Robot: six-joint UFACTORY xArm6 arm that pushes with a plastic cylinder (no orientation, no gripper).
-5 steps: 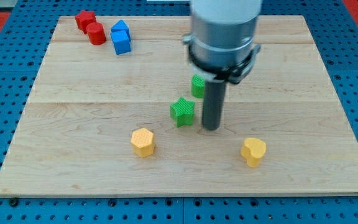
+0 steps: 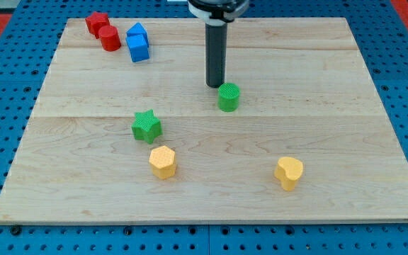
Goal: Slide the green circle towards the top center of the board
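The green circle [image 2: 228, 97] stands near the middle of the wooden board [image 2: 331, 106]. My tip [image 2: 214, 85] rests on the board just above and to the left of the green circle, close to it; I cannot tell if they touch. The rod rises straight up out of the view's top. The green star [image 2: 146, 126] lies to the left of and below the circle.
A yellow hexagon [image 2: 162, 161] sits below the green star. A yellow heart [image 2: 288, 172] lies at the lower right. Two red blocks [image 2: 103, 30] and two blue blocks [image 2: 137, 42] cluster at the top left corner.
My tip has moved from below and right of the green circle to above and left of it. The green star has shifted well to the left. The circle stays in place.
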